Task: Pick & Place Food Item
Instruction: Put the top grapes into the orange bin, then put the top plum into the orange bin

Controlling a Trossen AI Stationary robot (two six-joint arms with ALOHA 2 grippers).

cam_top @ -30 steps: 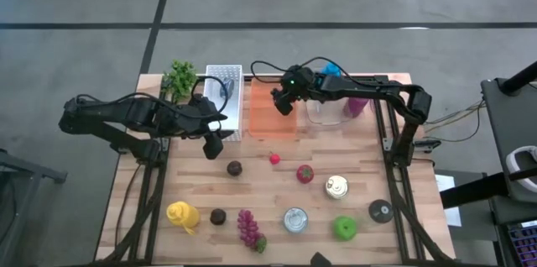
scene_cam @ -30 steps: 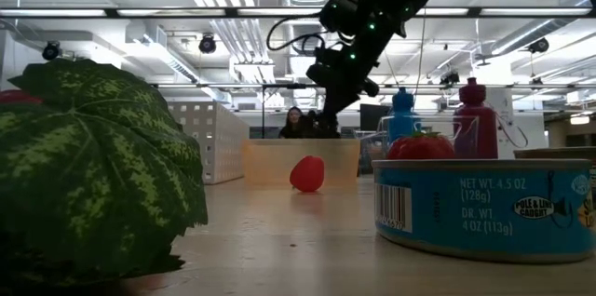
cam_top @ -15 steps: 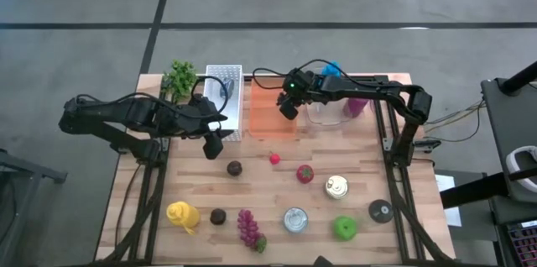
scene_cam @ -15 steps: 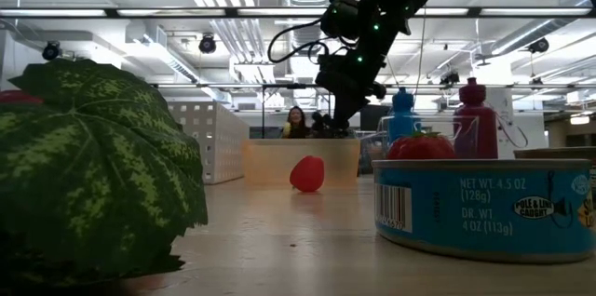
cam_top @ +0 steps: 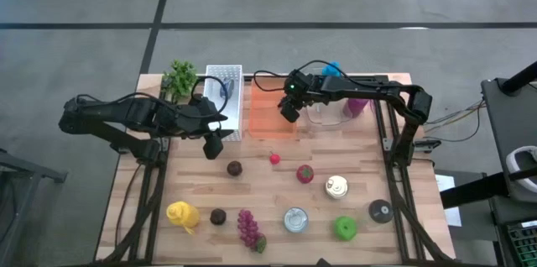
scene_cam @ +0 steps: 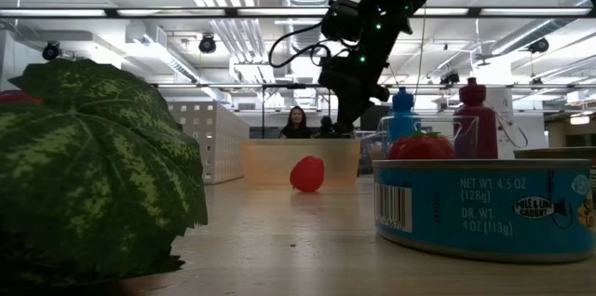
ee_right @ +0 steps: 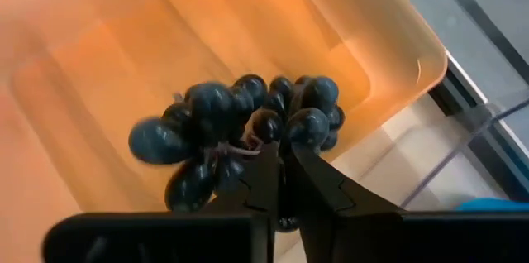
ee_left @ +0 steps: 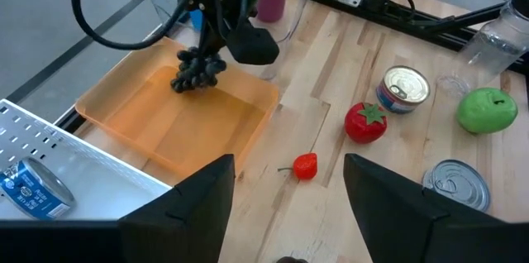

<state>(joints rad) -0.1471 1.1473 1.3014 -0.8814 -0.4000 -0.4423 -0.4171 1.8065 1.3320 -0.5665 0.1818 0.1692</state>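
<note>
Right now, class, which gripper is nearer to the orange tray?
Right. The right gripper hangs over the orange tray, pinching a bunch of dark grapes above it. The left gripper waits open off the tray's left side, by the white rack.

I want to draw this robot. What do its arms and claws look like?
Two thin black arms made of jointed segments, with looping black cables. The right gripper has a tiny green light above it and two pointed black fingers. The left gripper has broad, flat black fingers.

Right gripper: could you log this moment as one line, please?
right gripper shut on dark grapes | above orange bin | left gripper open, waiting
</note>
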